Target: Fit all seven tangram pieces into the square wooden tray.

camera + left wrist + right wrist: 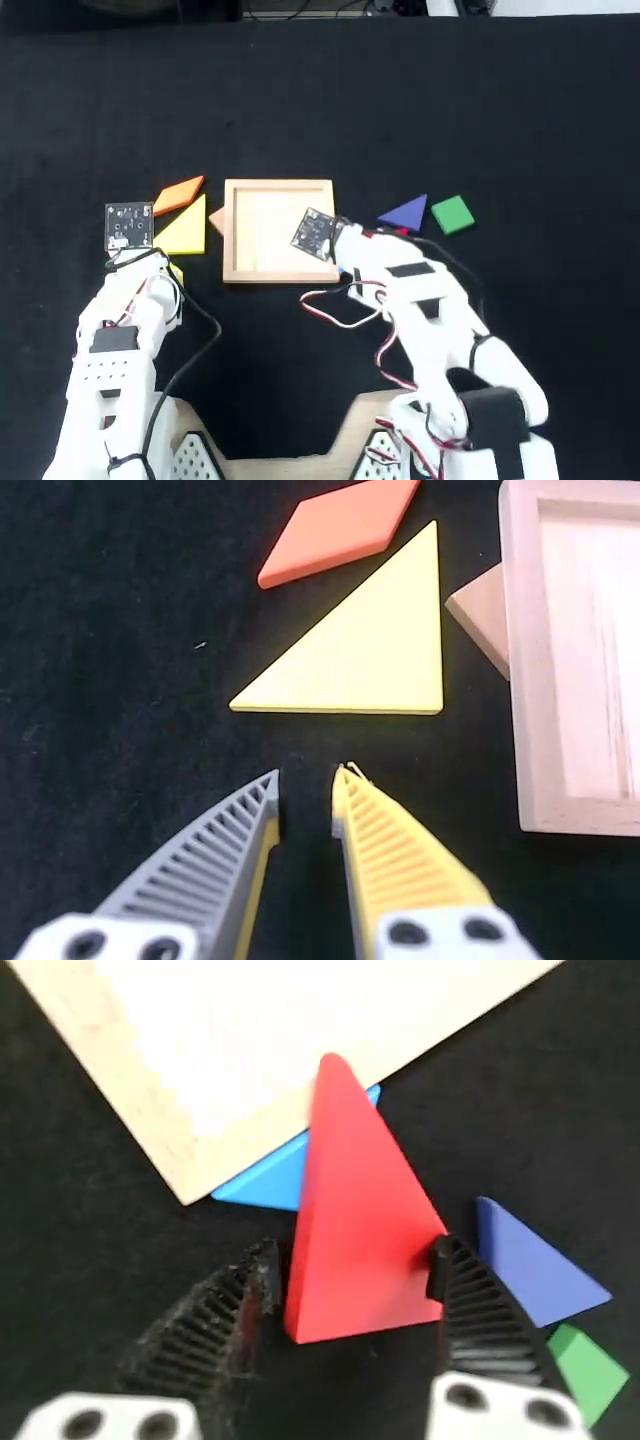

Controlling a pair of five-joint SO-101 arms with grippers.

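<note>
The square wooden tray (278,272) lies mid-table with nothing inside it. My right gripper (350,1270) is closing on a red triangle (350,1220) at the tray's near right corner (190,1175); the triangle's tip reaches over the rim. A light blue piece (265,1175) lies under it against the tray. A dark blue triangle (405,212) and a green square (452,214) sit right of the tray. Left of it are an orange parallelogram (340,525), a yellow triangle (375,645) and a tan triangle (482,615). My left gripper (306,776) hangs just short of the yellow triangle, part open and holding nothing.
The black table stretches wide behind the tray and in front of it between the two arms. Red and white cables (345,310) loop from the right arm near the tray's front edge.
</note>
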